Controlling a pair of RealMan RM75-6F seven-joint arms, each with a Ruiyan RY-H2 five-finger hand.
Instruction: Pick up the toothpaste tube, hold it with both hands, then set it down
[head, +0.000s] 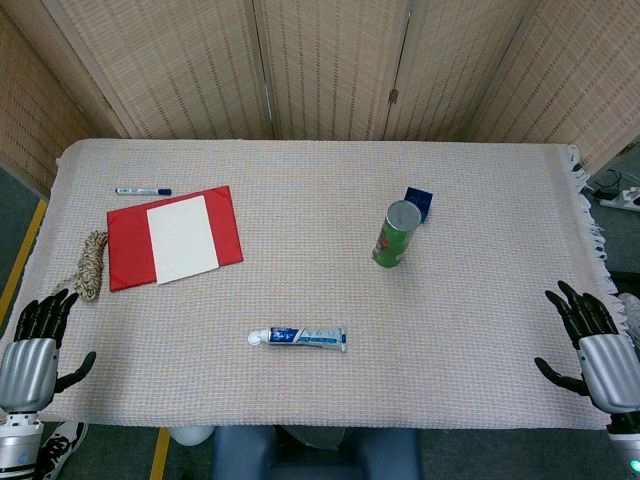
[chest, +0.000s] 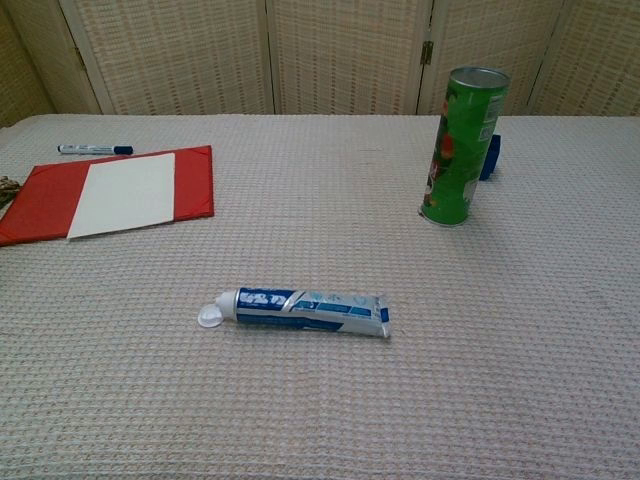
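Note:
A blue and white toothpaste tube (head: 298, 338) (chest: 298, 311) lies flat on the table near the front middle, its white cap pointing to the left. In the head view my left hand (head: 38, 348) hovers at the table's front left corner, fingers spread, holding nothing. Over at the front right edge, my right hand (head: 590, 345) also has its fingers apart and is empty. Both hands are far from the tube. Neither hand shows in the chest view.
A green cylindrical can (head: 396, 234) (chest: 460, 146) stands right of centre with a small blue box (head: 420, 203) behind it. At the left lie a red folder with white paper (head: 174, 237) (chest: 112, 193), a marker pen (head: 143, 191) (chest: 94, 150) and a rope coil (head: 90, 264).

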